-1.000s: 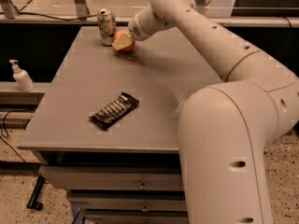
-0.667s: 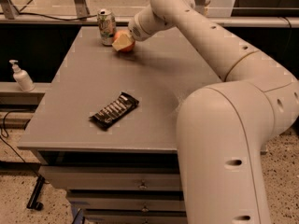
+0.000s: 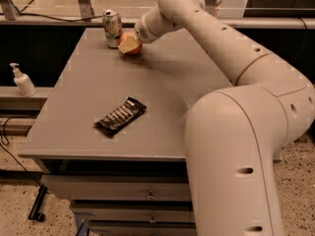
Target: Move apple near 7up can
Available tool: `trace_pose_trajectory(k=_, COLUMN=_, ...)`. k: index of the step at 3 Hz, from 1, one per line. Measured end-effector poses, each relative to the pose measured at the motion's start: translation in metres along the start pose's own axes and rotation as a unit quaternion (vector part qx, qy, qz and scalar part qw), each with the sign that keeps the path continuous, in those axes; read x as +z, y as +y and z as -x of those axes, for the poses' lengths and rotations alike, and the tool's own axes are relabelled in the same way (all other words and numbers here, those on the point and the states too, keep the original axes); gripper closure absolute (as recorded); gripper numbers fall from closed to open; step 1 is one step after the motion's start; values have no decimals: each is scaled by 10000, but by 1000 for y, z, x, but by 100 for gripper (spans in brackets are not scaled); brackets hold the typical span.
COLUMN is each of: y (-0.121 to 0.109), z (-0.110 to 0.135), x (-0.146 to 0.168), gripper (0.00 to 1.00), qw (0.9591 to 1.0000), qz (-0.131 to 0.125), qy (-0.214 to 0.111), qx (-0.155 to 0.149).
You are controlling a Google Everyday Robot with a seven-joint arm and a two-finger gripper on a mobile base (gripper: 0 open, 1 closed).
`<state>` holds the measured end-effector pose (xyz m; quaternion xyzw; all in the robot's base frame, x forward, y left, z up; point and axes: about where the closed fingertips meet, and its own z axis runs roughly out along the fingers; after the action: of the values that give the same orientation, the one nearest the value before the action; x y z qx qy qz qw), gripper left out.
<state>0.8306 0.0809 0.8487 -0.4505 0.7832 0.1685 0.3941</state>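
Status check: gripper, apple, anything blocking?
Gripper at the apple, far table edge. Apple close beside the 7up can. Dark snack bar mid-table, not between them.

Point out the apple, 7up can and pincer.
apple (image 3: pixel 136 48): camera view, red right side.
7up can (image 3: pixel 112 28): camera view, green-marked side.
pincer (image 3: pixel 128 44): camera view, pale tip over the apple, beside the can.

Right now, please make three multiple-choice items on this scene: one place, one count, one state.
1. Where on the table is the gripper? A: at the near edge. B: at the apple, beside the 7up can. C: at the right edge.
2. How many cans are there? A: one. B: two. C: three.
3. How is the 7up can? A: on its side. B: crushed flat. C: upright.
1 B, it is at the apple by the can; 2 A, only one shows; 3 C, its top faces up.
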Motion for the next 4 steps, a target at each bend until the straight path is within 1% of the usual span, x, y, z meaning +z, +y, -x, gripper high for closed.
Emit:
trace_pose_trajectory(k=1, y=0, z=0, x=0, gripper=13, qw=10000, qz=1, qy=0, qx=0)
trace_pose_trajectory(k=2, y=0, z=3, x=2, gripper=0, qw=10000, qz=80, qy=-6, qx=31)
trace_pose_trajectory(k=3, y=-3, z=4, x=1, gripper=0, qw=9999, qz=96, qy=-49, qx=90)
trace_pose_trajectory(k=4, y=-8, z=9, x=-13, gripper=0, qw=9995, qz=61, qy=-252, qx=187)
